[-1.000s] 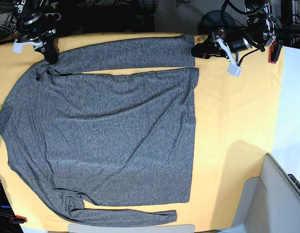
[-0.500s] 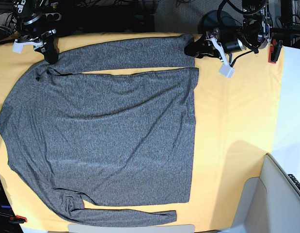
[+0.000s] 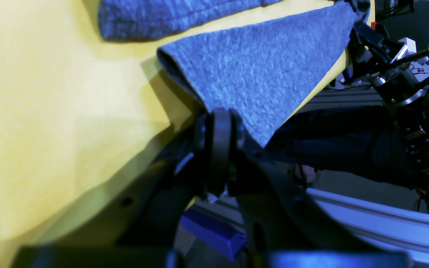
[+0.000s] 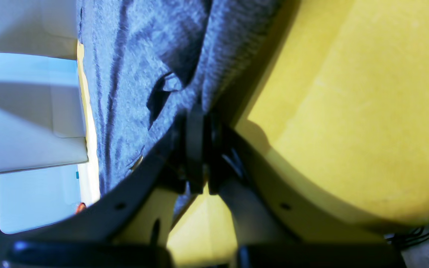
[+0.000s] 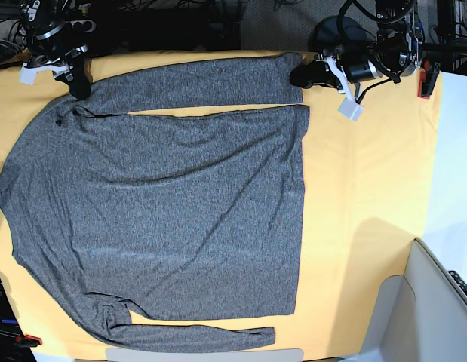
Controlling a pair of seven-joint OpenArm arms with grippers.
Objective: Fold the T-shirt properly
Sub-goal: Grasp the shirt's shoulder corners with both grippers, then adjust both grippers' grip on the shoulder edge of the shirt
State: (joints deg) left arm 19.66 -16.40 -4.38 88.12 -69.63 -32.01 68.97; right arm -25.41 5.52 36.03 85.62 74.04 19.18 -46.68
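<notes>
The charcoal-grey T-shirt [image 5: 165, 204] lies spread flat on the yellow tablecloth [image 5: 361, 188], with one long sleeve along the far edge and the other along the near edge. My left gripper [image 5: 297, 76] is at the far sleeve's cuff. In the left wrist view it [image 3: 218, 119] is shut on the cuff corner [image 3: 266, 67], which rises slightly off the cloth. My right gripper [image 5: 80, 89] is where that sleeve meets the shoulder. In the right wrist view it [image 4: 196, 115] is shut on bunched grey fabric [image 4: 132, 74].
A white bin [image 5: 437, 302] stands at the near right corner, beyond the tablecloth's right edge. A red clamp [image 5: 427, 81] sits at the far right edge and another [image 5: 29, 339] at the near left. Dark arm mounts and cables line the far edge.
My left gripper has slid left onto the far sleeve's cuff and closed on it. The right gripper and the rest of the shirt have not moved.
</notes>
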